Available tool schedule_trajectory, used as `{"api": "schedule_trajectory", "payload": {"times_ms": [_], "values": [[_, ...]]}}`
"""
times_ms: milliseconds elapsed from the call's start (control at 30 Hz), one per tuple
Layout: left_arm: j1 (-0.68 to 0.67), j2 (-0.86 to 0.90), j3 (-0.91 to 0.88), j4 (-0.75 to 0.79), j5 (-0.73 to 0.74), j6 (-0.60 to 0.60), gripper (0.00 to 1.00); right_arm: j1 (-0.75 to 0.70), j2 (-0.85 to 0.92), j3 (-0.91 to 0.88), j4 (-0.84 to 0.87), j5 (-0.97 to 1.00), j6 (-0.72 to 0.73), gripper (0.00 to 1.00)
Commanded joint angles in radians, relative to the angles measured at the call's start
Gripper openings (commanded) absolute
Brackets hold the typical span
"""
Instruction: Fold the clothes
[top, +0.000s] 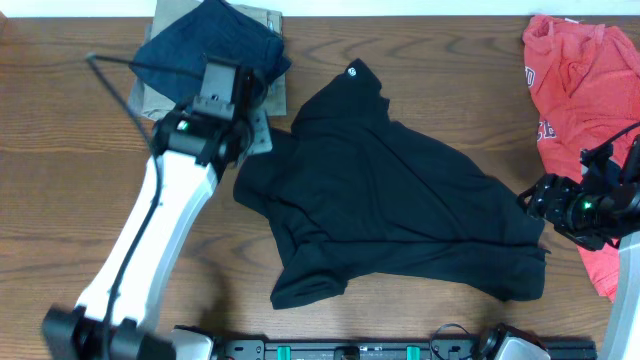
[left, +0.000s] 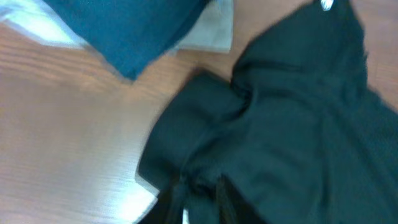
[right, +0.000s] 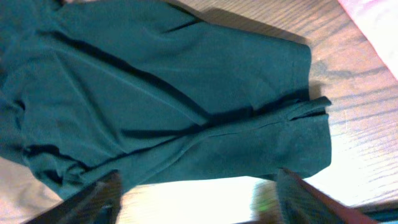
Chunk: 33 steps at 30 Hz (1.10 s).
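The clothes (top: 400, 200), a black T-shirt, lie crumpled across the middle of the table, with a small round white mark (top: 352, 69) near the collar at the back. My left gripper (top: 255, 135) is at the shirt's left edge. In the left wrist view its fingers (left: 180, 199) stand close together, above a bunched fold of the clothes (left: 298, 124). My right gripper (top: 530, 200) hovers at the shirt's right edge. In the right wrist view it (right: 199, 199) is open wide over bare wood, and the hem of the clothes (right: 155, 81) lies just ahead of the fingertips.
A navy folded garment (top: 210, 45) lies on a khaki one (top: 265, 20) at the back left, right behind the left gripper. A red shirt (top: 575, 80) lies along the right edge, beside the right arm. Bare wood shows at the front left.
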Motion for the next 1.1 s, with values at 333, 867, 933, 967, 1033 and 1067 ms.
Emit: {"api": "schedule_trajectory", "payload": {"times_ms": [333,867,933,967,1033,1067], "values": [[0.006,0.337,0.002,0.369,0.052,0.056,0.06,-0.002,-0.011,-0.002,0.027,-0.033,-0.024,0.47],[-0.001,0.348,0.001,-0.004,0.187,0.019,0.29,0.000,0.155,-0.095,0.262,0.098,0.169,0.71],[-0.002,0.348,-0.002,-0.034,0.187,0.019,0.47,-0.001,0.208,-0.095,0.284,0.116,0.182,0.75],[-0.002,0.348,-0.005,-0.046,0.187,0.019,0.56,-0.001,0.235,-0.095,0.293,0.148,0.203,0.75],[-0.002,0.348,-0.019,-0.057,0.180,0.019,0.69,-0.002,0.288,-0.096,0.299,0.241,0.276,0.77],[-0.002,0.348,-0.026,-0.059,0.177,0.019,0.72,-0.002,0.305,-0.095,0.300,0.267,0.300,0.78]]}}
